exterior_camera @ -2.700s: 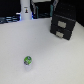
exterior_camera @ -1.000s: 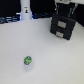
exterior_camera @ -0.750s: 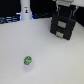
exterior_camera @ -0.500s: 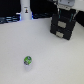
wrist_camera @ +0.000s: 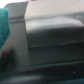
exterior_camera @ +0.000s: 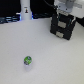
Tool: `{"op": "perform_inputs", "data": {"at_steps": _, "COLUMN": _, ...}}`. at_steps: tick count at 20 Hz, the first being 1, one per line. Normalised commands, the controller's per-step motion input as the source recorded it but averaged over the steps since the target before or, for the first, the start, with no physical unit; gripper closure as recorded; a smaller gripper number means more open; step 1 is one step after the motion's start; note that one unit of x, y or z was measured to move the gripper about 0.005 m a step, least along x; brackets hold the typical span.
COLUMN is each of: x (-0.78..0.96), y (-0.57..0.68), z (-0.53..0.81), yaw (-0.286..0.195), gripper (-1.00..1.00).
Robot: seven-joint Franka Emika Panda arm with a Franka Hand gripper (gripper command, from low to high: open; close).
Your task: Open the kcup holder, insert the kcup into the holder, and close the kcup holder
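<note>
The kcup (exterior_camera: 28, 61), a small round pod with a green-and-blue top, lies alone on the white table toward the front of the exterior view. Far from it, at the back on the exterior view's right, stands the kcup holder (exterior_camera: 61, 30), a black box with pale handles on its front. My gripper (exterior_camera: 64, 18) hangs right at the holder's top edge, and its fingers blur into the black box. In the wrist view the holder's dark surface (wrist_camera: 55, 30) fills most of the picture, very close and blurred.
A tall white cylinder (exterior_camera: 25, 10) with a black mark stands at the back on the exterior view's left. The white table (exterior_camera: 50, 60) spreads between the pod and the holder. A teal patch (wrist_camera: 5, 25) shows at the wrist view's edge.
Since 2.7 s ago the arm has moved from behind the holder to right over its top. Over the last second it has moved lower, toward the holder's front. The kcup has not moved.
</note>
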Motion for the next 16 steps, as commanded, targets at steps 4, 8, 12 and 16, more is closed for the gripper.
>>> {"op": "perform_inputs", "data": {"at_steps": 4, "x": -0.33, "y": 0.02, "z": -0.37, "yaw": 0.017, "gripper": -1.00}}
{"op": "perform_inputs", "data": {"at_steps": 8, "x": -0.17, "y": 0.03, "z": -0.14, "yaw": 0.010, "gripper": 1.00}}
{"op": "perform_inputs", "data": {"at_steps": 12, "x": 0.00, "y": 0.00, "z": -0.01, "yaw": -0.001, "gripper": 1.00}}
{"op": "perform_inputs", "data": {"at_steps": 16, "x": 0.04, "y": -0.04, "z": 0.00, "yaw": 0.001, "gripper": 1.00}}
